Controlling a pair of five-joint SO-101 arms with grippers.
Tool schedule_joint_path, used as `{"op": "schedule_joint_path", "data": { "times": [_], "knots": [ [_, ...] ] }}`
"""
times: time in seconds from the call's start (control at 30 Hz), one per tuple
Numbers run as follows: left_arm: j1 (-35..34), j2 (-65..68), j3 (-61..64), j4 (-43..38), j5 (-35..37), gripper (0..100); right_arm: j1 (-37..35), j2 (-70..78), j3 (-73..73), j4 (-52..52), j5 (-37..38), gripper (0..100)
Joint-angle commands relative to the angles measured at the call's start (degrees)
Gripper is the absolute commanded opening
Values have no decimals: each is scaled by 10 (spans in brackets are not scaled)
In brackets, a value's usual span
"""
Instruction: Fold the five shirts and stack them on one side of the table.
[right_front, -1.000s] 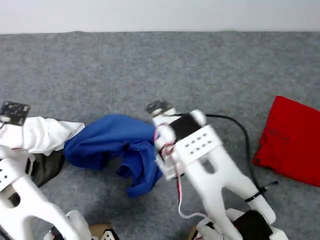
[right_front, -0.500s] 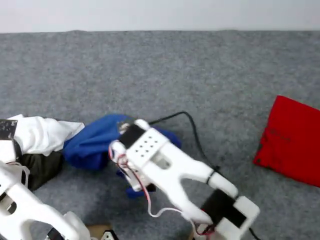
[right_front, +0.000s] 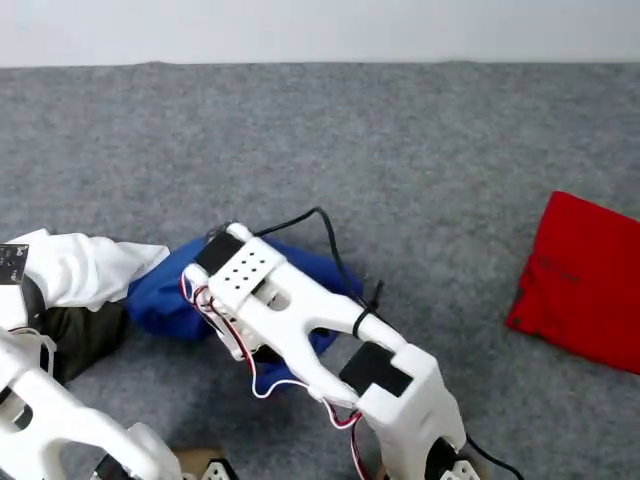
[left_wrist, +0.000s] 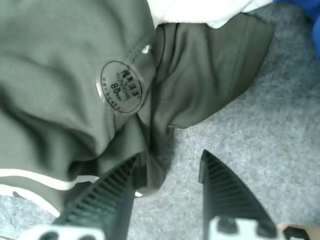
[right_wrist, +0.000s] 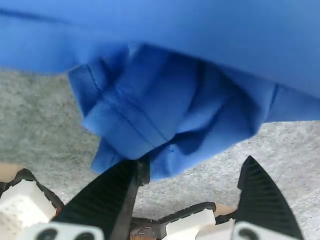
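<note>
**Status.** The right end effector (right_wrist: 187, 194) has its jaws wide apart and nothing clamped. One finger touches the hanging hem of the blue shirt (right_wrist: 170, 100), and the other stands clear above the surface (right_wrist: 35, 117). The left end effector (left_wrist: 167, 192) is also parted and unloaded, with one finger against the edge of the olive shirt (left_wrist: 65, 75).

**Location.** In the high view the blue shirt lies crumpled at the front left, beneath the right arm. It touches the white shirt (right_front: 85, 268), which overlaps the olive one. The red shirt (right_front: 585, 280) lies folded flat, well apart at the right edge.

**Risks.**
- Closing on the bunched hem may catch several layers at once, so the garment would lift as a wad rather than spread.
- Because the three shirts touch, pulling one may drag its neighbours.
- A finger under the olive edge may snag it.

**Materials.**
- The blue shirt is a soft knit with a double-stitched hem, slumped into deep rounded folds.
- The olive shirt is smoother, with white piping and a round sticker (left_wrist: 119, 87).
- The surface is grey and felt-like, with a nap that will probably grip cloth.
</note>
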Motion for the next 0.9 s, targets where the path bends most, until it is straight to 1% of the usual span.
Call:
{"op": "schedule_joint_path", "data": {
  "times": [0.0, 0.07, 0.23, 0.37, 0.5, 0.6, 0.77, 0.87],
  "knots": [
    [-3, -4, -6, -15, -4, 180, -7, 0, -25, 21, -4, 291],
    [-3, -4, -6, -15, -4, 180, -7, 0, -25, 21, -4, 262],
    [1, -4, -7, -16, -4, 180, -6, 6, -23, 21, 0, 92],
    [1, -4, -3, -35, -4, 180, -6, 6, -6, 21, 41, 15],
    [2, -4, -6, -35, -4, 180, -1, 3, 11, 21, 50, 9],
    [2, -4, -6, -35, -4, 180, 20, -1, 12, 23, 62, 9],
    [2, -4, -7, -35, -5, 180, 104, -44, 14, 23, 123, 9],
    [2, -4, -7, -36, -5, 180, 172, -90, 13, 22, 197, 9]
  ]
}}
